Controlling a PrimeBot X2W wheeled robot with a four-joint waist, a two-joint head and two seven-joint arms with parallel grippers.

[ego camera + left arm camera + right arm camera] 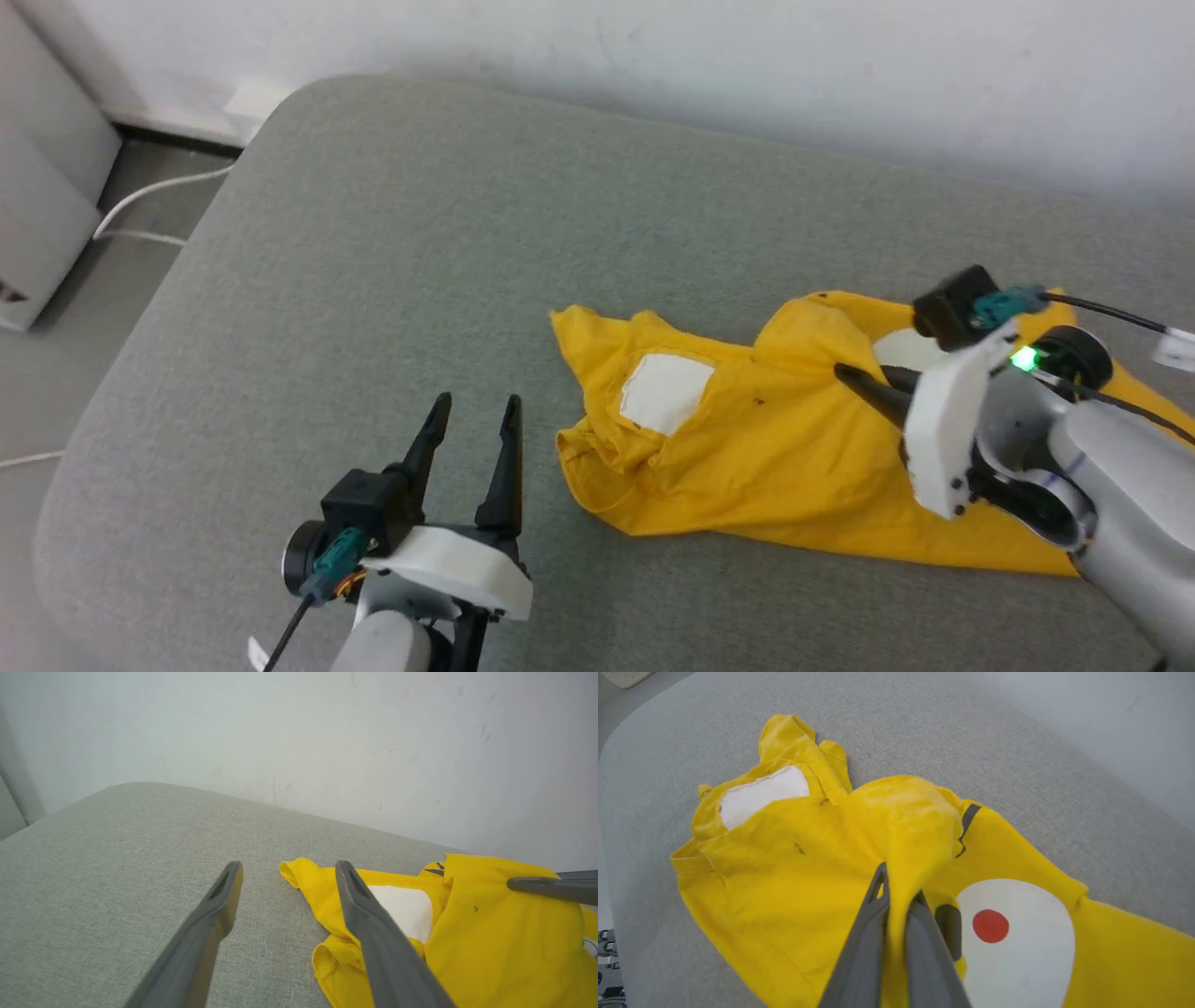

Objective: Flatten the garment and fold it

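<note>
Item: garment [775, 448], crumpled on grey cushion [373, 280] (flattening barely begun, no folds); right claw [900, 884] clamped on its raised ridge; left claw [476, 403] spread, empty.

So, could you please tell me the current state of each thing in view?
Garment: crumpled and bunched, print partly showing, not yet flat or folded.
Left hand: open and empty, to one side of the garment.
Right hand: shut on a raised fold of the garment.
</note>
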